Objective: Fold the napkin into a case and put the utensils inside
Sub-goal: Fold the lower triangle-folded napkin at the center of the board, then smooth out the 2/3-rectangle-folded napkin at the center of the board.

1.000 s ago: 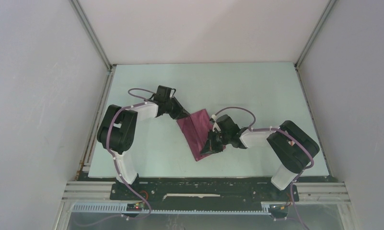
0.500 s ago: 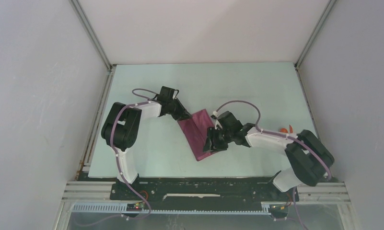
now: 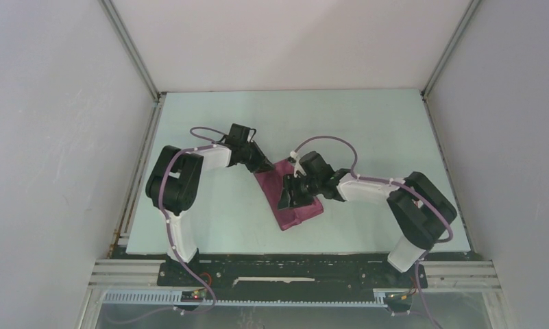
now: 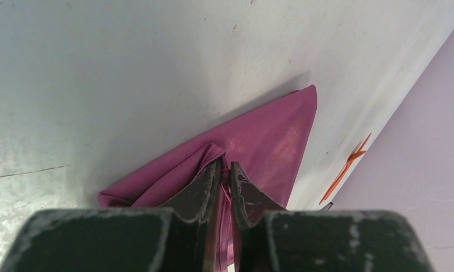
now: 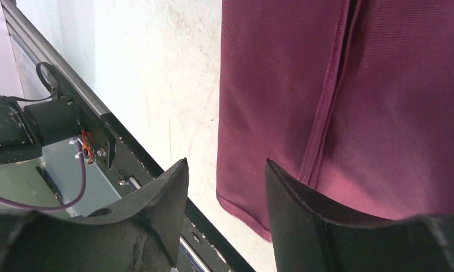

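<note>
The maroon napkin (image 3: 302, 214) lies folded into a long strip on the pale table, running from centre toward the near edge. My left gripper (image 3: 266, 167) is at its far end, shut on a raised pinch of the cloth (image 4: 225, 170). The right gripper (image 3: 287, 199) hovers over the strip's near half. Its fingers (image 5: 224, 170) are open with nothing between them, and the napkin (image 5: 349, 102) spreads flat below, a hem line running along it. Two thin orange utensils lie by the right wall in the left wrist view. In the top view the utensils are hidden.
The black base rail (image 3: 292, 271) with the arms' mounts runs along the table's near edge, close to the napkin's near end (image 5: 241, 209). Grey walls and an aluminium frame (image 3: 131, 55) close in the table on three sides.
My right gripper has opened, let go of the napkin's near part, and moved left and farther back over the strip. The near end now lies wider. The left gripper stays shut on its corner.
</note>
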Motion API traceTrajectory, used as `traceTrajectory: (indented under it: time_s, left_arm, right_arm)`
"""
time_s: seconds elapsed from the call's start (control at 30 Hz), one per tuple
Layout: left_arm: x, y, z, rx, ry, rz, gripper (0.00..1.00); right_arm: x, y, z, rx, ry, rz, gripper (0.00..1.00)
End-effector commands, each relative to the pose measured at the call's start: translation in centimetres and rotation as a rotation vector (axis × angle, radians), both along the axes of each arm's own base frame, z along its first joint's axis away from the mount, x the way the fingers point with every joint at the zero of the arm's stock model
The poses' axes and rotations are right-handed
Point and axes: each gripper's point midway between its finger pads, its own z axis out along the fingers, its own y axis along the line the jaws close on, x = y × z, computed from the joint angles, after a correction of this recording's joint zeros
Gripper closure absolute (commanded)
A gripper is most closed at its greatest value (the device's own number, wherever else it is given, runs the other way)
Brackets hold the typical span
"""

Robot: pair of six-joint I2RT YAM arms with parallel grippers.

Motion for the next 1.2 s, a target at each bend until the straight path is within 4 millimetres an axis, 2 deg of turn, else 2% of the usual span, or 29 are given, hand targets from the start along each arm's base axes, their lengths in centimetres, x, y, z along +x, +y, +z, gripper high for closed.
traceTrajectory:
  time_s: [0.0, 0.1, 0.23, 0.43, 0.67, 0.83, 0.93, 1.0, 1.03, 1.1, 1.17]
  left_arm:
    - [0.7, -0.9, 1.1, -0.014, -0.043, -0.044, 0.85]
    - [0.9, -1.0, 1.1, -0.014, -0.041, -0.048, 0.86]
    - [1.0, -1.1, 1.0, -0.016, -0.038, -0.049, 0.86]
    - [1.3, -0.3, 0.8, 0.004, -0.038, -0.056, 0.87]
    - [0.9, -0.8, 0.6, -0.021, -0.009, -0.084, 0.87]
    - [1.0, -1.1, 0.4, -0.038, 0.0, -0.079, 0.87]
    - [1.2, -1.1, 0.6, -0.039, -0.011, -0.082, 0.87]
    - [1.4, -1.1, 1.3, -0.034, -0.025, -0.096, 0.8]
    - [1.4, -1.1, 2.0, -0.031, -0.037, -0.106, 0.71]
    - [1.5, -1.0, 4.2, -0.034, -0.085, -0.122, 0.45]
    - [1.2, -1.0, 7.0, -0.06, -0.143, -0.142, 0.35]
  right_arm:
    - [0.4, 3.5, 1.4, 0.145, -0.022, 0.052, 0.41]
    - [0.0, 4.1, 0.9, 0.18, -0.003, 0.067, 0.43]
    - [0.1, 4.8, 1.7, 0.242, 0.003, 0.089, 0.41]
    - [0.9, 5.9, 1.9, 0.385, 0.055, 0.144, 0.25]
    - [1.1, 6.0, 1.3, 0.459, 0.082, 0.228, 0.2]
    - [0.6, 5.3, -0.6, 0.398, 0.116, 0.234, 0.18]
    - [-0.2, 4.6, -0.7, 0.394, 0.121, 0.242, 0.18]
    - [-0.4, 4.4, -1.0, 0.386, 0.121, 0.239, 0.18]
    - [-0.2, 4.3, -1.1, 0.384, 0.123, 0.233, 0.18]
    - [0.2, 4.1, -1.1, 0.394, 0.131, 0.22, 0.19]
    - [0.5, 3.9, -0.8, 0.411, 0.125, 0.212, 0.19]
